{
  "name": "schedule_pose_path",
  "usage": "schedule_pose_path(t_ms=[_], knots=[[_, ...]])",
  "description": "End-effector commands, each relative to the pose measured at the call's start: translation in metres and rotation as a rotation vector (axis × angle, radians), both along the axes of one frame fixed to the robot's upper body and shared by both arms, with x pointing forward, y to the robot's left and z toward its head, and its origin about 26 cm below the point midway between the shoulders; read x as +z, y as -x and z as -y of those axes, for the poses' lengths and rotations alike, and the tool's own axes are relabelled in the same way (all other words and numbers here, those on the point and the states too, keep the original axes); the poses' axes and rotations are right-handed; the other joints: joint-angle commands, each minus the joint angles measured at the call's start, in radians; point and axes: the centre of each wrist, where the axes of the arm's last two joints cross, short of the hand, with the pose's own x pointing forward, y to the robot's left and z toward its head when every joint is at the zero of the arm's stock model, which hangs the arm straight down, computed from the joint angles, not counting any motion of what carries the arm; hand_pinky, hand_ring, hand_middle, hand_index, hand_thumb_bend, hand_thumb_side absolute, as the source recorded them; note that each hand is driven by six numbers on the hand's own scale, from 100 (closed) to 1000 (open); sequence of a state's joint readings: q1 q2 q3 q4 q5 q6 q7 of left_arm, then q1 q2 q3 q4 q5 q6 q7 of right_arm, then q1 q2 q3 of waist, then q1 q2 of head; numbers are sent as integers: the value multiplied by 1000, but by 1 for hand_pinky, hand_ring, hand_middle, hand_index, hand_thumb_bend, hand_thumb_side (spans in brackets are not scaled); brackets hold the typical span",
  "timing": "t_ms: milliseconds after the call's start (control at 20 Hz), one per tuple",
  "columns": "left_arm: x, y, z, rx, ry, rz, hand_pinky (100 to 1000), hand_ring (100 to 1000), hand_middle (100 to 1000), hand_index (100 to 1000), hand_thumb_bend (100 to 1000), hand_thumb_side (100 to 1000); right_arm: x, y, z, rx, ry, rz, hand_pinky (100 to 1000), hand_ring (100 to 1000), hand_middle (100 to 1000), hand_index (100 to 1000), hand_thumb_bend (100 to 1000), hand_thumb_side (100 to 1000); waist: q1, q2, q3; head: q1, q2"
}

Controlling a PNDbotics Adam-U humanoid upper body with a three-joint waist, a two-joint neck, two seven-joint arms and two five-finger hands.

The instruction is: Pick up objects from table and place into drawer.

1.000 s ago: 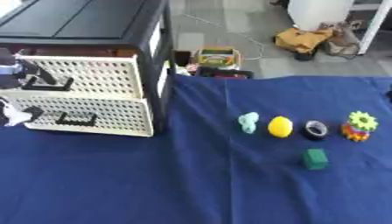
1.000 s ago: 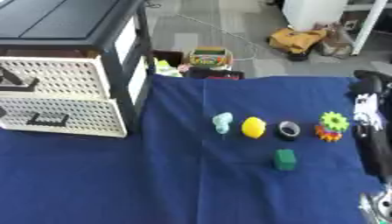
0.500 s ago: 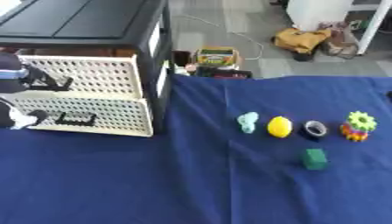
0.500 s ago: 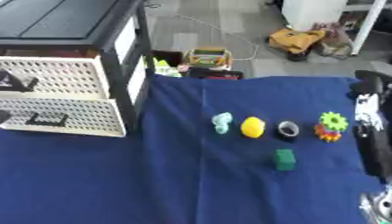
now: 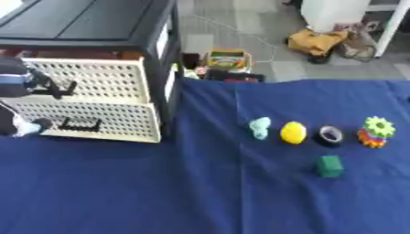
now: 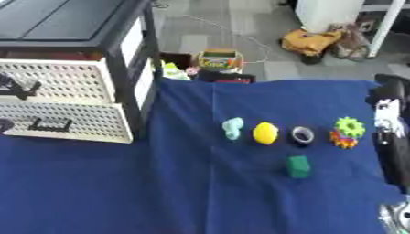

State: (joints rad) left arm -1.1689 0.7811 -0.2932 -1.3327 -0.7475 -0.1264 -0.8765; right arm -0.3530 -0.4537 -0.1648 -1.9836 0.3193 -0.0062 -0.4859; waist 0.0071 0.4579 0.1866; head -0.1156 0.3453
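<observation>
1. Black left hand (image 5: 18, 82) at the left edge is against the handle of the upper cream perforated drawer (image 5: 96, 80); whether its fingers grip cannot be told.
2. Blue cloth-covered table (image 5: 160, 192) carries a row: pale teal figure (image 5: 259, 127), yellow oval (image 5: 293, 132), dark ring (image 5: 329, 134), green-and-orange gear stack (image 5: 374, 131).
3. Green block (image 5: 328, 166) sits just in front of the ring.
4. Right arm (image 6: 392, 137) runs along the right edge; its fingers are unclear.

The left hand (image 5: 18, 82) is cut off by the edge, its fingers indiscernible.

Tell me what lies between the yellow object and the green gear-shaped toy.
In the left eye view, a dark ring lies between the yellow object and the green gear-shaped toy, in the same row.
</observation>
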Motion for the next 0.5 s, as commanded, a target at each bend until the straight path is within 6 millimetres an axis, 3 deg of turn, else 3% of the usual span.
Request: schedule_pose_path(t_ms=[50,500], knots=[[9,4,-5,10,-5,29,100,100,100,852,233,375,9,3,0,6,14,31,589,587,553,737,100,910,1,-23,2,4,-8],[8,9,-7,-1,13,18,100,100,100,847,208,382,8,3,0,6,11,31,590,588,553,738,100,910,0,-28,3,6,-5]])
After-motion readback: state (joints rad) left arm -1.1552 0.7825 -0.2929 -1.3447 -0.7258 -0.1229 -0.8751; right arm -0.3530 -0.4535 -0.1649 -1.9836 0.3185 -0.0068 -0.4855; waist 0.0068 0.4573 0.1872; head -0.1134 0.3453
